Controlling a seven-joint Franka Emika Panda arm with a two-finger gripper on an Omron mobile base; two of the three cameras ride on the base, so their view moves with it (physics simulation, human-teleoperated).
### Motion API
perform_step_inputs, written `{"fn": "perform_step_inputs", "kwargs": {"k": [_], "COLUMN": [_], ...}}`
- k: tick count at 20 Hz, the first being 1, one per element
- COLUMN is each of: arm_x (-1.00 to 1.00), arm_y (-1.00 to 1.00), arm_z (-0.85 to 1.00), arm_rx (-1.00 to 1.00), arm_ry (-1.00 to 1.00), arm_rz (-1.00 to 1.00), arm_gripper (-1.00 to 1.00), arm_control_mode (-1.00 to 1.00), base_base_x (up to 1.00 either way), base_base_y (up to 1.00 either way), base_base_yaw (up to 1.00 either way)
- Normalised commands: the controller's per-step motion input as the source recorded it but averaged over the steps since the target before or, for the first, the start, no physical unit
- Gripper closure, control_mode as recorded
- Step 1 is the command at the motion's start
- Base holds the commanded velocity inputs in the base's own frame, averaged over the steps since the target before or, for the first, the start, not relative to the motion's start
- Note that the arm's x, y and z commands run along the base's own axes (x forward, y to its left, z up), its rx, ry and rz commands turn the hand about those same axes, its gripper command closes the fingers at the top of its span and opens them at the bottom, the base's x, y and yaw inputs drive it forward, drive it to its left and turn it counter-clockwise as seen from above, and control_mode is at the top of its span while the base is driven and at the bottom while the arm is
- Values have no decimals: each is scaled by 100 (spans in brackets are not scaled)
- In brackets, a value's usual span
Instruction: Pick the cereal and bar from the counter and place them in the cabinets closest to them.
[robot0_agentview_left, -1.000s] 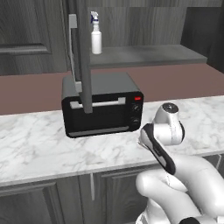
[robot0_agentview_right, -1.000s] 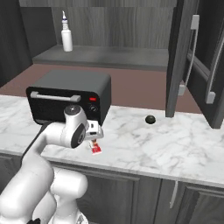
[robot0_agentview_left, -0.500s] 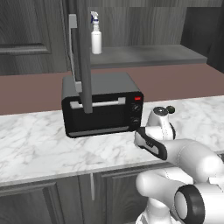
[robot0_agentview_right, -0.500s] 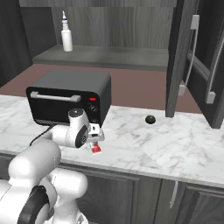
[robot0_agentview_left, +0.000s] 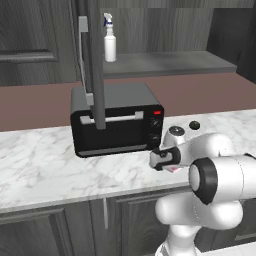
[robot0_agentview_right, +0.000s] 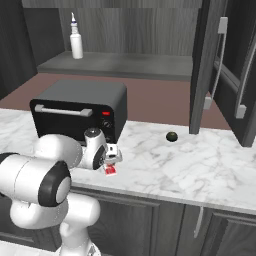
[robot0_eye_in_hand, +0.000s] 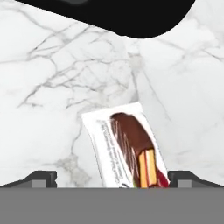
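Long white grey-veined marble counter (robot0_agentview_right: 200, 170) carries the black boxy toaster oven (robot0_agentview_right: 80, 112); over the last second I watched the arm swing forward and drop its hand in front of that oven. The two-finger gripper (robot0_eye_in_hand: 112, 177), jaws spread wide and empty, now straddles the small flat red-and-white wrapped bar (robot0_eye_in_hand: 127, 146) lying on the marble. It probably isn't touching yet, so closing comes next.
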Motion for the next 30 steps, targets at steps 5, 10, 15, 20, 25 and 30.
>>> {"fn": "perform_step_inputs", "kwargs": {"k": [5, 10, 15, 20, 25, 30], "arm_x": [44, 12, -14, -52, -41, -27], "arm_y": [-23, -11, -1, -16, -6, 0], "arm_z": [-37, -49, -59, -56, -6, 19], "arm_rx": [0, -2, -5, -3, 1, 1], "arm_ry": [1, 7, 7, 1, -4, -5], "arm_rz": [6, 5, 3, 0, -1, 1], "arm_gripper": [-100, -100, -100, -100, -100, -100], "arm_control_mode": [-100, -100, -100, -100, -100, -100], "base_base_x": [0, 0, 0, 0, 0, 0], "base_base_y": [0, 0, 0, 0, 0, 0], "base_base_yaw": [0, 0, 0, 0, 0, 0]}}
